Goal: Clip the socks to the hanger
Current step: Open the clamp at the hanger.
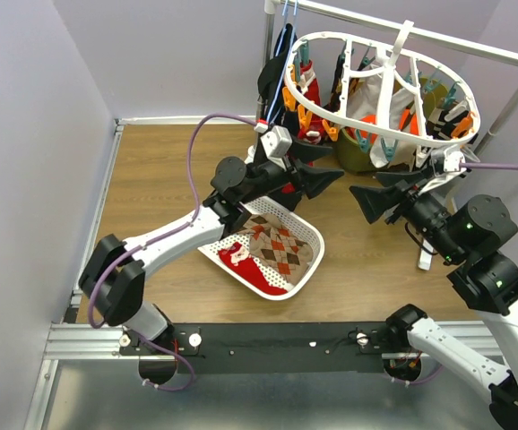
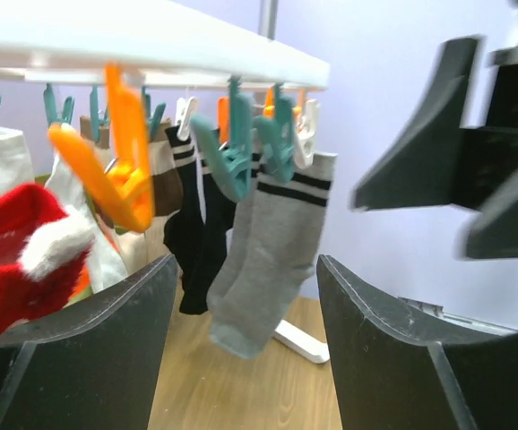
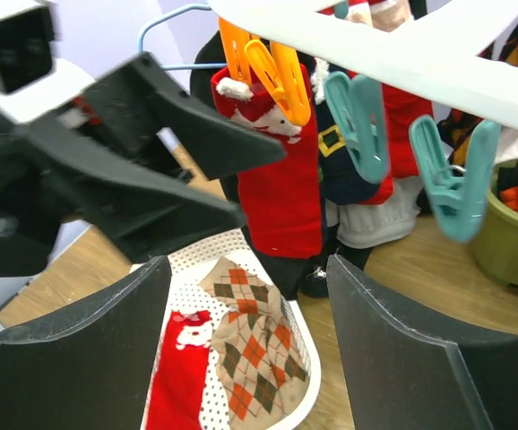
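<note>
the hanger (image 1: pixel 366 133) hangs by its hook from a white rail (image 1: pixel 474 45) over the far right of the table (image 1: pixel 151 179). its oval ring is tilted, and orange and teal clips dangle under the rim. socks are already pinned to it. in the right wrist view a long red sock (image 3: pixel 281 170) with white trim hangs from an orange clip (image 3: pixel 263 63), and two teal clips (image 3: pixel 358 112) just to its right hold nothing. in the left wrist view a grey striped sock (image 2: pixel 272 251) and a black sock (image 2: pixel 196 260) hang side by side from white clips.

more socks lie in the white perforated basket (image 1: pixel 311 260) on the table, near the left arm: an argyle sock (image 1: pixel 277 251) across the middle and a red christmas sock (image 1: pixel 241 260) beside it, touching.

the left fingers (image 1: pixel 323 181) are raised just below the near left rim of the hanger. they are spread wide with nothing between them. the right fingers (image 1: pixel 371 202) are raised under the near rim, also spread wide and empty. the two sets point toward each other, near but apart, and each shows in the other's wrist view.

behind the hanger an olive tub (image 1: pixel 358 154) stands on the table, and a black garment (image 1: pixel 272 76) hangs at the rail's left end.
</note>
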Robot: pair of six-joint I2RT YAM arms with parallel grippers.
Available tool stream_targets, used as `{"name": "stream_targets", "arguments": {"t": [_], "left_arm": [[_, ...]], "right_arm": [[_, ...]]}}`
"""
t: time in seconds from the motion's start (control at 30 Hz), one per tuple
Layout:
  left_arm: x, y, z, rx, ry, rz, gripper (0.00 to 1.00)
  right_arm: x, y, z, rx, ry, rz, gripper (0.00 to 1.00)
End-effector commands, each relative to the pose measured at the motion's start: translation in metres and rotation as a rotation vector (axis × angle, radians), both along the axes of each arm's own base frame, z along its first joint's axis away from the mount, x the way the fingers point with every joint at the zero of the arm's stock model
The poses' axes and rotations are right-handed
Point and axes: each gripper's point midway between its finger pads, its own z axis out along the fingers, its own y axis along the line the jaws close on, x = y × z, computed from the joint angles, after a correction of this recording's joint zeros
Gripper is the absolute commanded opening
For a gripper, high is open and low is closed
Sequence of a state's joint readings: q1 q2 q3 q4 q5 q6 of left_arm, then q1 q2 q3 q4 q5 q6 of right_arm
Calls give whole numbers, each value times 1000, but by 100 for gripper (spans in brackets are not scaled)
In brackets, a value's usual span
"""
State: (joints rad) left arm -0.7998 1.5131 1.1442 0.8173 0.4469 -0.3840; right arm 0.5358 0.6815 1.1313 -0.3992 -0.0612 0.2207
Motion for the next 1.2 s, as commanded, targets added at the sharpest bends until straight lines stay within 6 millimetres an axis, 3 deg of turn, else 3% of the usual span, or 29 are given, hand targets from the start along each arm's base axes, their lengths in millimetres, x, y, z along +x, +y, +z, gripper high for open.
{"name": "stream_targets", "arguments": {"t": [0.0,0.47,0.87,1.17], "left_arm": [[10,-2,22,-97,-78,0,73],[39,0,32,-114,-78,36,69],[43,-3,29,-72,-68,30,53],[41,-4,29,-66,-59,33,52]], "right_arm": [[-9,-15,8,-31,-24,-38,79],[-12,-19,10,-55,-41,-45,80],[-6,-6,16,-36,-38,-5,80],[-6,4,34,6,-55,39,80]]}}
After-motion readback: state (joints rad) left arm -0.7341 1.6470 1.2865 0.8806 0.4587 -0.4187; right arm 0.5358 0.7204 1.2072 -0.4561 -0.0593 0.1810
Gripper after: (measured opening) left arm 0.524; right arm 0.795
